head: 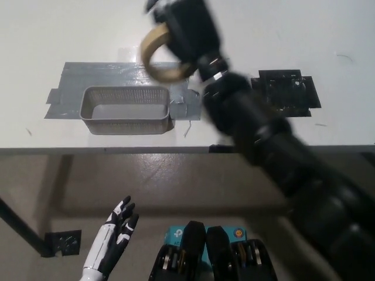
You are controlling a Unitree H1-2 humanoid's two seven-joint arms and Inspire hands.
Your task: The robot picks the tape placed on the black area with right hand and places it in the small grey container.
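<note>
My right hand (186, 29) grips the tape (159, 54) above the small grey container's (126, 109) right end; my left hand (111, 246) rests low, fingers spread.

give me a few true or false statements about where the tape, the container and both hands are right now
1. The right hand holds the tape. True.
2. The tape lies inside the small grey container. False: it is held in the air, near the container's right end in the picture, and the container looks empty.
3. The tape rests on the black area. False: the black area is bare.
4. The left hand hangs below the table edge, fingers apart, holding nothing. True.
5. The container sits on a patch of grey tape strips. True.
</note>
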